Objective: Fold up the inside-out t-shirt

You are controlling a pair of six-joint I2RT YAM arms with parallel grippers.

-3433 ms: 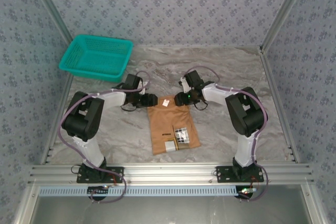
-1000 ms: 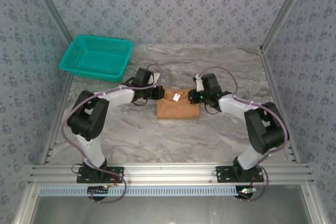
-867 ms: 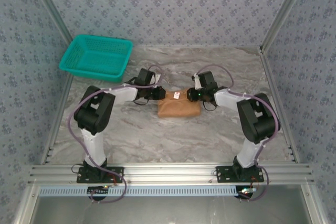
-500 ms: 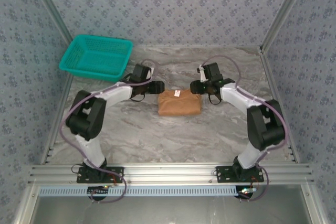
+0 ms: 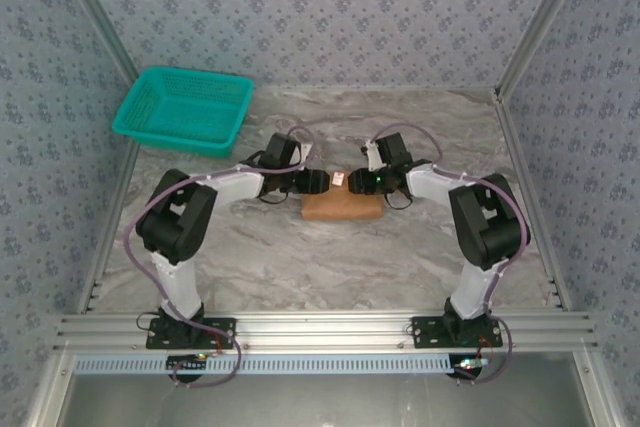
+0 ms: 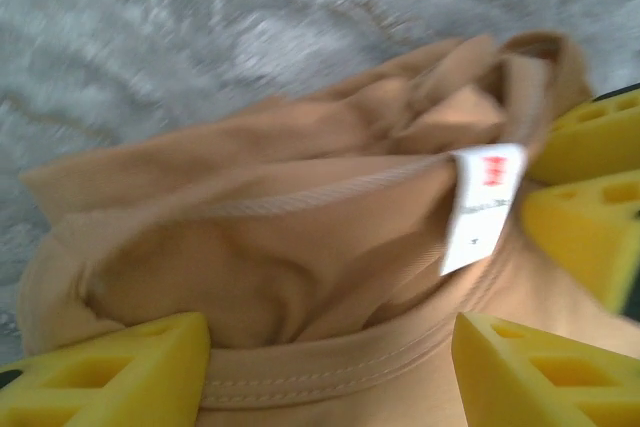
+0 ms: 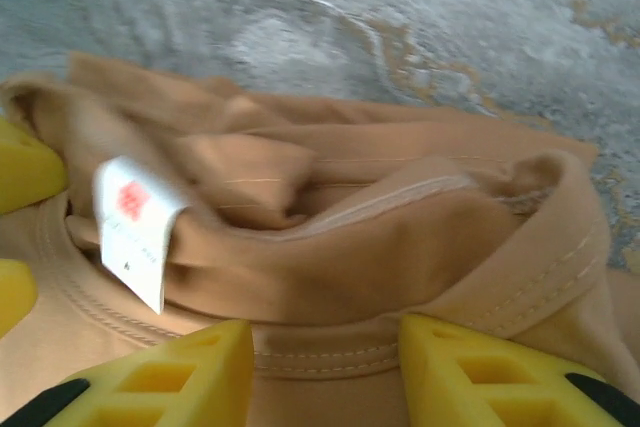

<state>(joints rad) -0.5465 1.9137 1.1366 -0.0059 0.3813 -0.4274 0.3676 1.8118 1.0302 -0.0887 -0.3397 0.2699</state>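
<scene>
**A:** On your left gripper [image 6: 330, 352] the jaws stood spread, pinching nothing. The collar band [image 6: 300, 379] of the inside-out t-shirt [image 5: 342, 207] ran flat between them, with bunched cloth heaped toward 12 o'clock.

**B:** Your right gripper [image 7: 325, 352] was much the same: jaws apart, a narrower gap, the collar seam lying between them and no cloth squeezed.

**A:** The white neck tag [image 6: 481, 209] hung off the collar at 3 o'clock in your left wrist view, just beside the right gripper's yellow fingers [image 6: 585, 142].

**B:** From above, you had both grippers nose to nose over the shirt's far edge, left at its 11 o'clock, right at its 1 o'clock, with the tag between them.

**A:** The shirt itself lay as a small folded packet near the middle of the bench [image 5: 300, 257].

**B:** The teal basket [image 5: 183, 107] sat well apart, at the shirt's 10 o'clock.
</scene>
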